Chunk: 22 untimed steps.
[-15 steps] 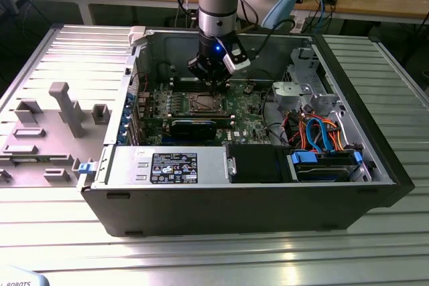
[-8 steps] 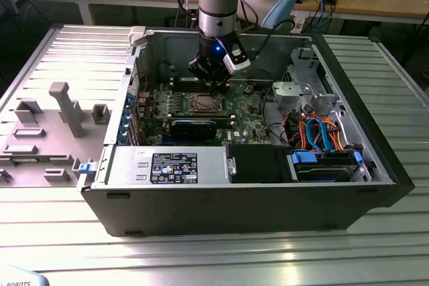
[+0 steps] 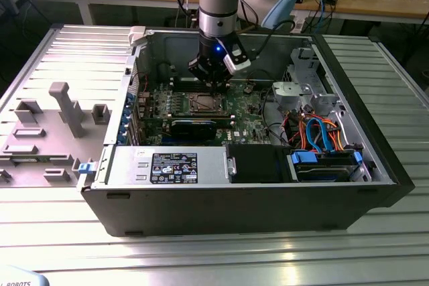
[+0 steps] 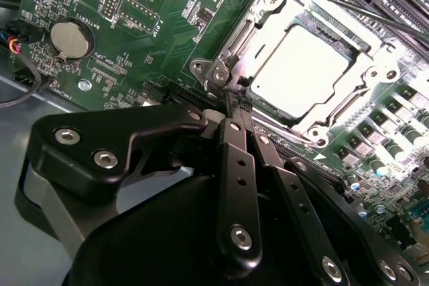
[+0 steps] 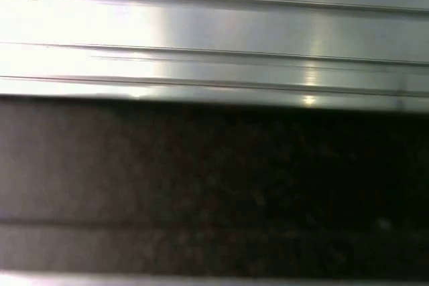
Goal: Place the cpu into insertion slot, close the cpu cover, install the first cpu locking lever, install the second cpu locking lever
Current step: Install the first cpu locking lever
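Fingers of the gripper [image 4: 236, 102] pressed together with nothing between them, tips touching down at the near corner of the insertion slot [image 4: 308, 65], probably to work a locking lever there. Beyond, cpu [image 4: 299, 66] already seated under the closed cpu cover [image 4: 365, 65]. Arm [image 3: 218, 5] reaching straight down into the computer case [image 3: 362, 145].

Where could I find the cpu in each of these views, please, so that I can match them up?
Exterior view: the cpu sits in the socket mid-motherboard, just below the gripper.
Second wrist view: the cpu is the bright square framed by the cpu cover, beyond the gripper.
Shared landmark: the gripper beside the socket.
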### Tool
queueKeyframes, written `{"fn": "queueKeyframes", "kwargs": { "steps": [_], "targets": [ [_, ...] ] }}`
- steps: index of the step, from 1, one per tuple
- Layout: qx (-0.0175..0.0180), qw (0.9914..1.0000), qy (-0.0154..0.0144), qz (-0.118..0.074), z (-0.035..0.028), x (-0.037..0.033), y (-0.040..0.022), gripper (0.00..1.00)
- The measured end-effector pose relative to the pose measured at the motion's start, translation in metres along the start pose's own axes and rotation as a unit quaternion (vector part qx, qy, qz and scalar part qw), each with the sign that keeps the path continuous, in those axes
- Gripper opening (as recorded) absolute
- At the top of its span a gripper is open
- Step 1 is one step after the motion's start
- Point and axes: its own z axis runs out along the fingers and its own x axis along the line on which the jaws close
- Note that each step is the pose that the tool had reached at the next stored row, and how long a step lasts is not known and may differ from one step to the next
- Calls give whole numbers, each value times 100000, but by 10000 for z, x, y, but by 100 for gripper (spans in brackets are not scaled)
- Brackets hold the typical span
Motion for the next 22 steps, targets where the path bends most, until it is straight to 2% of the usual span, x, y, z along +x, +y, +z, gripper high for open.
{"fn": "queueKeyframes", "kwargs": {
  "steps": [4, 8, 10, 12, 13, 14, 16, 19, 22],
  "targets": [
    [276, 100000, 19, -18, 14, -4, 0, 11],
    [332, 99999, 20, -14, 26, -3, -2, 11],
    [115, 100000, 13, 0, 29, -3, -1, 11],
    [-351, 99999, -21, 3, 32, -4, -1, 11],
    [-966, 99995, -69, 16, 34, -4, 0, 11],
    [-1211, 99993, -66, 24, 34, -4, 0, 11],
    [-1344, 99991, -78, 39, 21, -4, 0, 11],
    [-1318, 99991, -68, 32, -26, -6, 1, 11],
    [-1300, 99992, -54, 23, -29, -5, -4, 11]
  ]
}}
